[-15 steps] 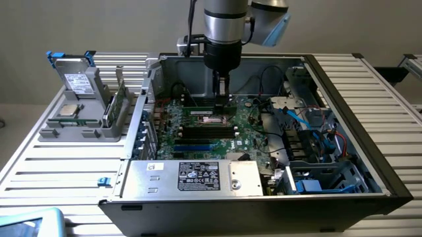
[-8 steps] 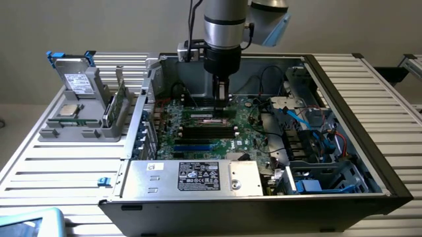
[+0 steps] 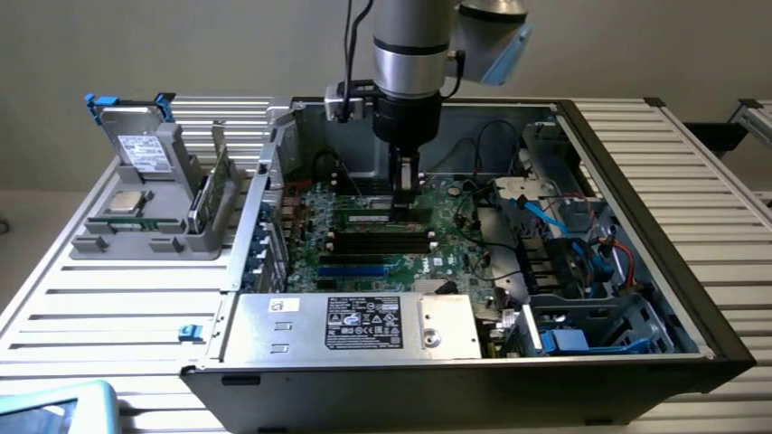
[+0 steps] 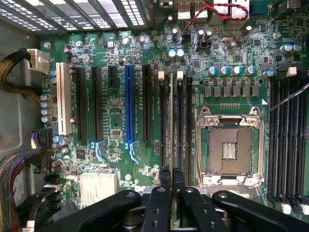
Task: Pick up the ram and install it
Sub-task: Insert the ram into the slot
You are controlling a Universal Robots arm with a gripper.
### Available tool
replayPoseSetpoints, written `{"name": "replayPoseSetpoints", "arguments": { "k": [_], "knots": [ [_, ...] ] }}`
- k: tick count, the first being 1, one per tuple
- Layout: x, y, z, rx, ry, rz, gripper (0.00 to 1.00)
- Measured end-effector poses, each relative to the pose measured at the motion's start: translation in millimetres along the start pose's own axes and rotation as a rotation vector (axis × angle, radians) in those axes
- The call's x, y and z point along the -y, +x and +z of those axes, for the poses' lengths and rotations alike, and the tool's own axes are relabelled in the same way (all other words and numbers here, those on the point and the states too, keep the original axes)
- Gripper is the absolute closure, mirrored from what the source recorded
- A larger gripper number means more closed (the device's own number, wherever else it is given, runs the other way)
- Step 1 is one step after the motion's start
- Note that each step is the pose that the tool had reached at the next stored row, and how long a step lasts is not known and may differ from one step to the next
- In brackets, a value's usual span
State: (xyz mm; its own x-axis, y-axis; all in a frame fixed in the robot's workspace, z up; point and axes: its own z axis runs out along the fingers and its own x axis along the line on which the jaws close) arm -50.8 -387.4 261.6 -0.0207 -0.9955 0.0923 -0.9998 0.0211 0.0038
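Inside the open black metal computer case [image 3: 422, 393], toward twelve o'clock of the exterior view, reaches straight down on a silver-and-black robot arm [image 3: 404, 54]. Clamps the black two-fingered gripper [image 3: 408, 206] on the ram [image 3: 362, 217], a long, narrow, thin green circuit-board stick. Holds that stick on its long edge, lengthwise from nine to three o'clock, over the bank of black plastic memory slots [image 3: 380, 242] on the large green motherboard [image 3: 362, 267]. Grips near the stick's three o'clock end. Cannot tell whether seated in a slot or just above one.

From the wrist camera, shows the black fingertips [image 4: 165, 175] pressed onto both flat faces of the ram [image 4: 171, 121], apart by no more than the board's own thickness. Presents the stick edge-on as a thin pale line between two black slots, in line with them, with white plastic end latches [image 4: 161, 75] just beside its far end. Places a long blue expansion slot [image 4: 129, 104] to one side of that bank and a square silver processor socket [image 4: 231, 145] to the other.

Outside the case, at nine o'clock, finds a grey plastic parts holder [image 3: 145, 242] on the slatted metal table [image 3: 675, 154], with a small square silver processor chip [image 3: 125, 201] lying in it. At six o'clock inside the case, shows a silver sheet-metal power-supply box [image 3: 271, 330] bearing a black label.
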Motion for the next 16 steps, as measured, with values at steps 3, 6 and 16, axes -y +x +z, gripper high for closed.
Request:
{"name": "replayPoseSetpoints", "arguments": {
  "k": [3, 6, 16],
  "knots": [
    [0.1, 1.7, 2.2, 0.0001, -0.0004, -0.001, 0.86],
    [0.1, 1.6, 5.7, -0.0001, -0.0009, -0.001, 0.86],
    [0.2, 1.4, 17.7, -0.0002, -0.0009, -0.004, 0.86]
  ]
}}
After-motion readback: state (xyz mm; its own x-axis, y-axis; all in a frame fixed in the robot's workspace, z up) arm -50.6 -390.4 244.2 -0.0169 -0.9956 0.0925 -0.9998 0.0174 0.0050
